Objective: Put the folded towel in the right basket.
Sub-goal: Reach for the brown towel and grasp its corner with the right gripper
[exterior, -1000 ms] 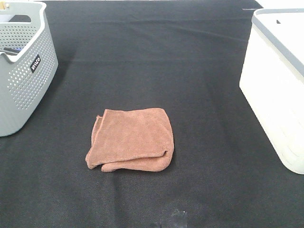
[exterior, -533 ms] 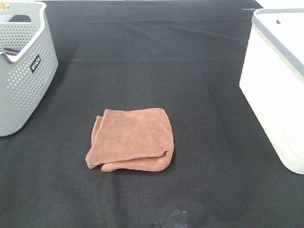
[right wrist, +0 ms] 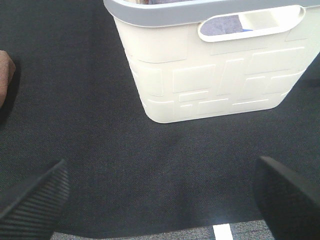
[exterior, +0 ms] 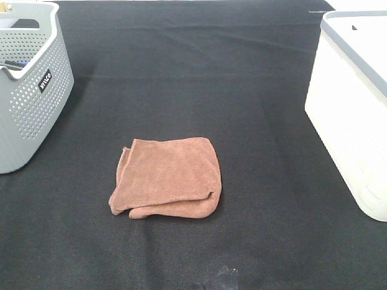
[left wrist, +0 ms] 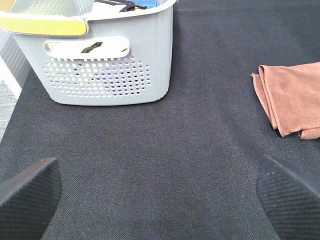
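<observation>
A folded brown towel (exterior: 166, 177) lies flat on the black tabletop, a little left of the middle. It also shows in the left wrist view (left wrist: 292, 97), and its edge shows in the right wrist view (right wrist: 5, 67). The right basket (exterior: 354, 109) is cream-white with a grey rim and stands at the right edge; the right wrist view shows it close (right wrist: 215, 70). My left gripper (left wrist: 160, 200) is open and empty over bare cloth between the grey basket and the towel. My right gripper (right wrist: 160, 200) is open and empty in front of the cream basket. Neither arm shows in the high view.
A grey perforated basket (exterior: 27, 84) with items inside stands at the far left; the left wrist view shows it (left wrist: 107, 55) with a yellow handle. The black cloth (exterior: 193, 72) covers the table. A table edge shows near the right gripper (right wrist: 220, 231).
</observation>
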Robot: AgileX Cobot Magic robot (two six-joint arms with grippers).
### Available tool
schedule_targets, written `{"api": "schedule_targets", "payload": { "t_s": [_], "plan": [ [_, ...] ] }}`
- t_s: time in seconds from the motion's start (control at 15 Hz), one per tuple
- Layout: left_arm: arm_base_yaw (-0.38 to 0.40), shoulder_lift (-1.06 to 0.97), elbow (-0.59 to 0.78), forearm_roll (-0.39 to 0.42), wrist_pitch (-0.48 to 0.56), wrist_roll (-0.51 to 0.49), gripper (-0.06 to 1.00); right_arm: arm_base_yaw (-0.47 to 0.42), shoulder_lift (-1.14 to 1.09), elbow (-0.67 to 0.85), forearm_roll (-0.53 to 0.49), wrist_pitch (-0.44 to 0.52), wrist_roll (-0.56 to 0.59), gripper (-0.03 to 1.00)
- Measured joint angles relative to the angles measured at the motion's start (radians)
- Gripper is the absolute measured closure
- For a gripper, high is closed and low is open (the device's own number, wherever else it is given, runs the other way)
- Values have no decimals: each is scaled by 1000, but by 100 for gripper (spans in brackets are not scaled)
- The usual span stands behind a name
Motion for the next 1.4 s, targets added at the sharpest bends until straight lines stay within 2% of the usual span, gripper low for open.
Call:
{"api": "schedule_targets", "payload": {
  "t_s": [1.07,1.27,1.4],
  "plan": [
    [0,0,0,0,0,0,-5,0,1,0,0,-1,-10,1],
    [0,0,0,0,0,0,-5,0,107,-4,2,-2,-42,1],
    [0,0,0,0,0,0,-5,0,241,-83,9,-2,-54,2]
  ]
}}
